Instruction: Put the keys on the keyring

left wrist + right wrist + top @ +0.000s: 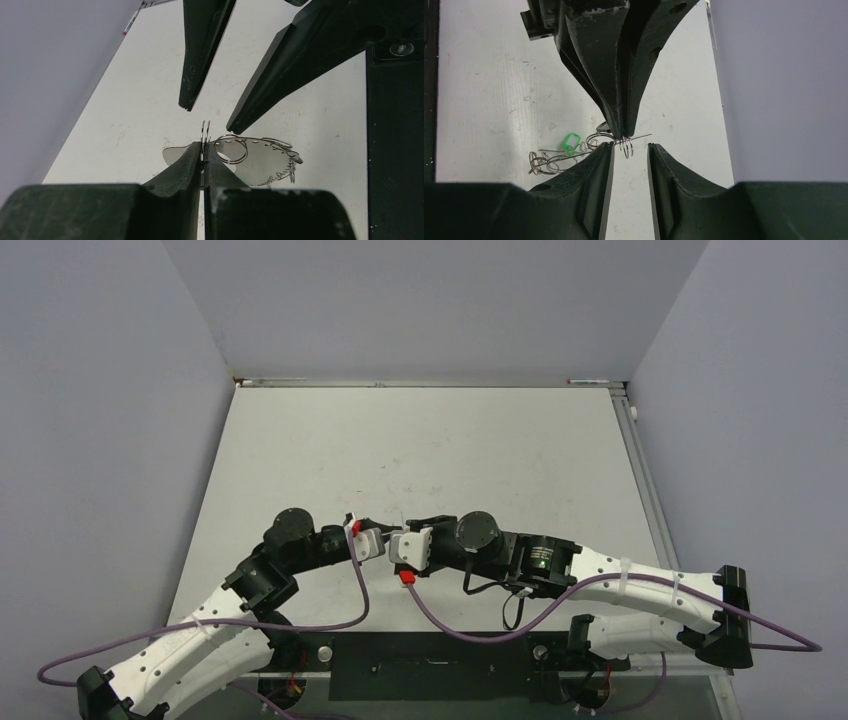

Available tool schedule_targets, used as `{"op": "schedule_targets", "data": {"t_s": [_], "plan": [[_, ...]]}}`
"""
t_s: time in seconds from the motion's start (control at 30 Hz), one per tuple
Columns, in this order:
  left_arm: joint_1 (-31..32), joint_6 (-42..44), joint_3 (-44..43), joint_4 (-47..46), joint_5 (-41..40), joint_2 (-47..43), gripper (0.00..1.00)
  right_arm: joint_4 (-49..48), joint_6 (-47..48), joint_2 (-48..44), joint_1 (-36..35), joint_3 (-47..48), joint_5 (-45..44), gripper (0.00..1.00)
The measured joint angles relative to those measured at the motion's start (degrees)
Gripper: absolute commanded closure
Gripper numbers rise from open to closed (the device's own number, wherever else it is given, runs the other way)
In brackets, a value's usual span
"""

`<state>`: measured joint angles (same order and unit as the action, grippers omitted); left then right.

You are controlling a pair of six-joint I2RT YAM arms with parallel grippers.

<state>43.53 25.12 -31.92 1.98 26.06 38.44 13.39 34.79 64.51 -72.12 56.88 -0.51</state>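
My left gripper (pixel 204 148) is shut on a small silver ring (pixel 205 131) and holds it edge-up above the table. The right wrist view shows the same ring (pixel 626 146) under the left fingertips (pixel 616 120), with a flat silver plate, seen edge-on, running through it. That plate is the keyring (pixel 555 161), which trails to the left with several small silver rings and a green tag (pixel 569 141). It also shows in the left wrist view (pixel 292 159). My right gripper (pixel 631 146) is open, its fingers either side of the held ring without touching it. I cannot make out a black-headed key.
The two grippers meet tip to tip at the near middle of the white table (pixel 450 450). Grey walls close in the left, back and right sides. Purple cables (pixel 440 625) hang by the arm bases along the near edge.
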Motion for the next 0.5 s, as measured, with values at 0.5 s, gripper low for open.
{"op": "schedule_targets", "data": {"t_s": [0.5], "plan": [[0.26,-0.31,0.00,-0.02,0.04,-1.38,1.00,-2.34,0.79,0.96,0.02,-0.48,-1.01,0.69]]}}
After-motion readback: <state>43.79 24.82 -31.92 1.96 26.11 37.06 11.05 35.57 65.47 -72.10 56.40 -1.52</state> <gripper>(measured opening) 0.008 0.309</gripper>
